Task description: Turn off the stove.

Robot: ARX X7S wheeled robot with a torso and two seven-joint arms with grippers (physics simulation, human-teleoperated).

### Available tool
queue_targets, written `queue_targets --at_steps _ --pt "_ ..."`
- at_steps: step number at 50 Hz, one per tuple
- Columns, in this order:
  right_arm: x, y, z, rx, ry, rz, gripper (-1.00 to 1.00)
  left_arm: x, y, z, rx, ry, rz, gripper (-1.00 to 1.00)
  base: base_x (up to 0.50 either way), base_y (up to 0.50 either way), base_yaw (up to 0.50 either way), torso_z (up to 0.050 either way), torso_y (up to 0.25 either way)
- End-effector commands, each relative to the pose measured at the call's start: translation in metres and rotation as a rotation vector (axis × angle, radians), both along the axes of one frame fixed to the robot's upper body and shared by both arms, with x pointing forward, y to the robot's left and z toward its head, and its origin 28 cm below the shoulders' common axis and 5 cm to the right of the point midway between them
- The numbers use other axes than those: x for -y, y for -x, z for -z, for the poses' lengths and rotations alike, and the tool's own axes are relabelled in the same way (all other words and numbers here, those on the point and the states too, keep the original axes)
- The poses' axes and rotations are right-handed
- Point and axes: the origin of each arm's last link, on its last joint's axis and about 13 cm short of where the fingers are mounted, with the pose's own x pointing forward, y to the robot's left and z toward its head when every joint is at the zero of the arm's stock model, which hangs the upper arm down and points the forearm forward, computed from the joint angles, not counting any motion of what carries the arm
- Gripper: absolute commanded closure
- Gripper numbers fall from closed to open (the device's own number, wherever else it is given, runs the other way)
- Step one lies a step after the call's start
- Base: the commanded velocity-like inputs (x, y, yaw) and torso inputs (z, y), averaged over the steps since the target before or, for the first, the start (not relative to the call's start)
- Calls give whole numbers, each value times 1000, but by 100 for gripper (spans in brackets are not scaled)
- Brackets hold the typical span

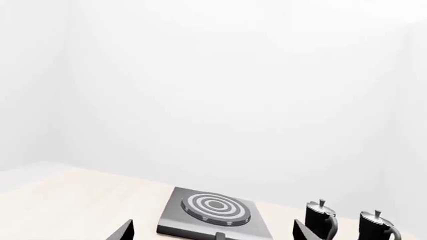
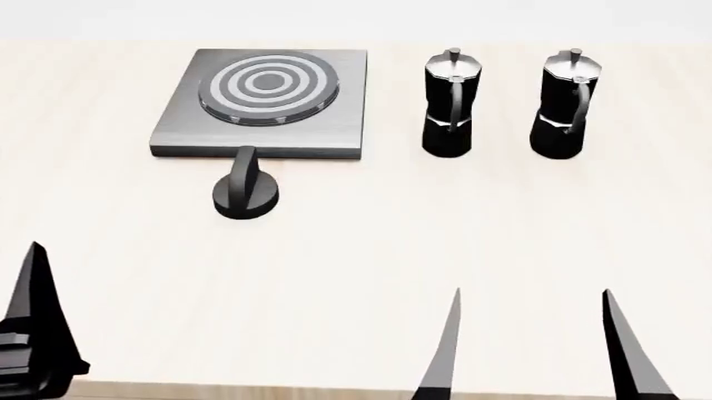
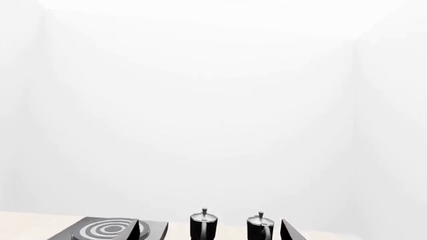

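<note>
The stove (image 2: 267,100) is a flat grey metal slab with a ringed round burner, lying at the far left of the table. Its black ridged knob (image 2: 245,193) stands just in front of the slab, with the handle pointing toward the slab. My left gripper (image 1: 213,233) is open and empty. It hangs well short of the knob, whose top (image 1: 221,236) shows between the jaws. In the head view only one left finger (image 2: 39,321) shows, at the near left. My right gripper (image 2: 539,350) is open and empty near the table's front edge.
Two black moka pots (image 2: 451,104) (image 2: 568,104) stand upright to the right of the stove, at the same depth. The light wooden table (image 2: 368,258) runs between the grippers and these things. White walls rise behind it.
</note>
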Motion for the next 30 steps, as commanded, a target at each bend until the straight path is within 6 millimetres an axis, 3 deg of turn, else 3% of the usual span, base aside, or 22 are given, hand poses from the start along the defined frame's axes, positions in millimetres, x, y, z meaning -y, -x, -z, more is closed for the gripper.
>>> queue_targets --at_steps 1,30 --pt "2 1 -1 12 3 10 -100 -2 1 -2 12 12 -1 -100 0 0 0 0 0" --pt "3 1 -2 14 -5 6 -100 0 -1 -1 4 6 -1 -100 185 0 0 0 0"
